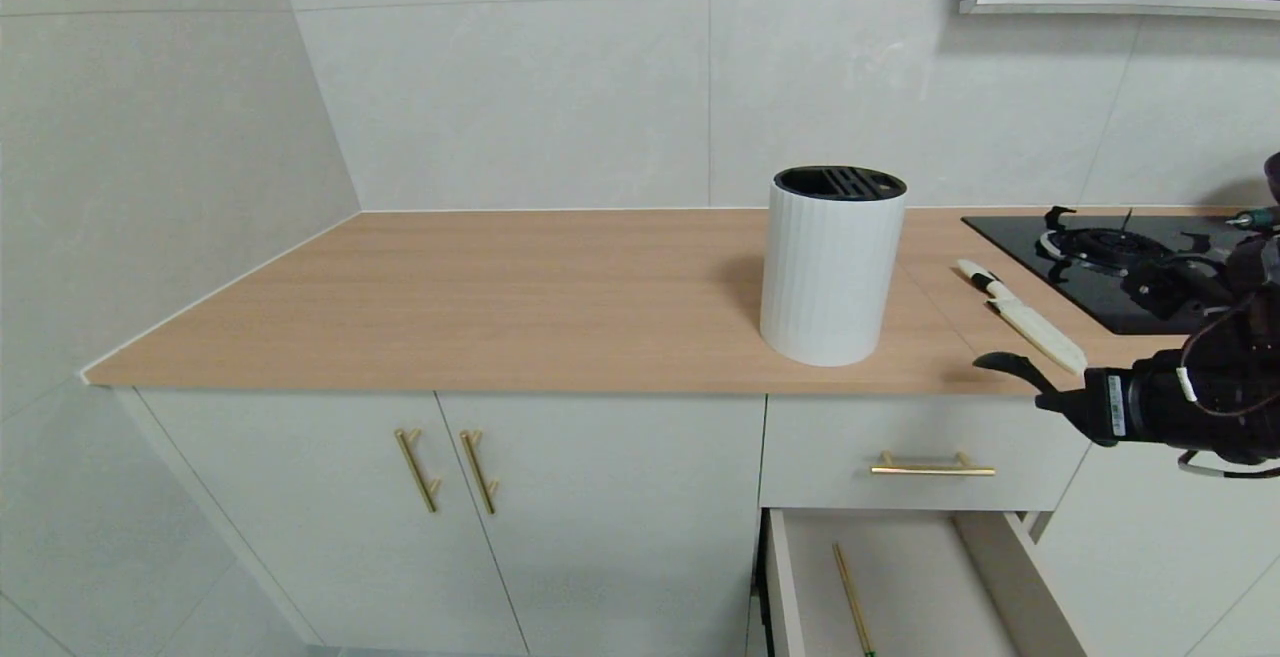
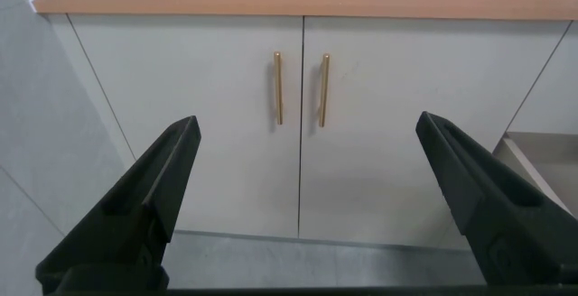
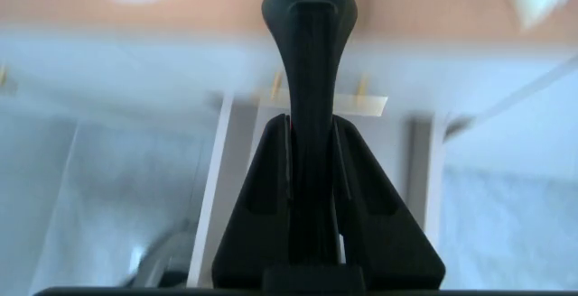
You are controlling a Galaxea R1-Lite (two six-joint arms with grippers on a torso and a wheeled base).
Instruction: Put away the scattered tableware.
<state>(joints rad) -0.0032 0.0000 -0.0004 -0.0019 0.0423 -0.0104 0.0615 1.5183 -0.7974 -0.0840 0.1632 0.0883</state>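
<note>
A kitchen's wood-look countertop [image 1: 500,297] is running along white tiled walls above white cabinets. Nearest the camera, a lower drawer [image 1: 985,577] is standing pulled open, with 1 thin gold stick [image 1: 852,597] lying lengthwise on its floor. Above it, a second drawer [image 1: 920,437] is sitting closed under the counter edge.

The left gripper [image 2: 307,197] is hanging low in front of the 2 cabinet doors [image 2: 199,124], its fingers [image 2: 144,206] spread wide apart with nothing between them, facing the pair of gold handles [image 2: 278,88]. The right gripper [image 1: 1010,369] is hovering at the front edge of the counter, above the open drawer, its fingers [image 3: 309,7] closed around a black object.

On the counter, a white ribbed knife block [image 1: 828,267] with a black slotted top is standing upright. Just to its right, and apart from it, a pale-handled knife [image 1: 1020,315] is lying flat, angled toward the front edge, near the right gripper but not touching it. Beyond the knife, a black gas hob [image 1: 1110,257] is sitting set into the counter against the back wall.
</note>
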